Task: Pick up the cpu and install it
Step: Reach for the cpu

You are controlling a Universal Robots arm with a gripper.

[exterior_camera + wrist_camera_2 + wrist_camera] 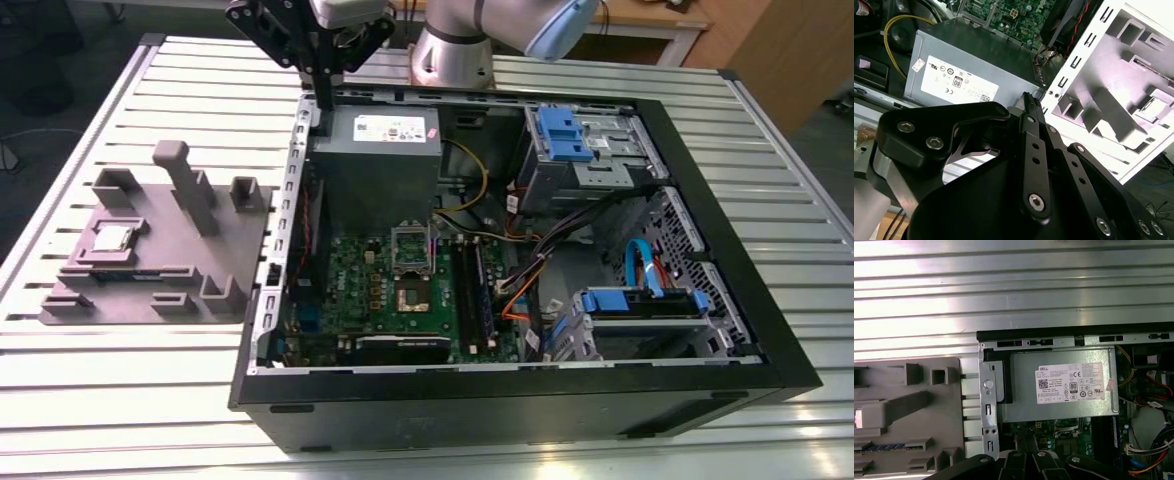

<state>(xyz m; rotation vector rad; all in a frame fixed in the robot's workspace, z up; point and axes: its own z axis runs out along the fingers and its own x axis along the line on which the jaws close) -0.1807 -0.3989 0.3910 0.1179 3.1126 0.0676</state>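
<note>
A black gripper [324, 100] hangs over the back edge of an open computer case [534, 400], its fingers [1030, 130] closed together with nothing between them. Just below it, inside the case, lies the grey power supply [380, 170]. Beyond that is the green motherboard [360, 280] with its socket [411, 270]. The cpu [111, 237] is well away from the gripper. It lies flat in a grey holder [160, 250] on the table [134, 400] outside the case, toward the exterior view's left. In both wrist views the closed fingertips point down at the power supply and the case wall.
</note>
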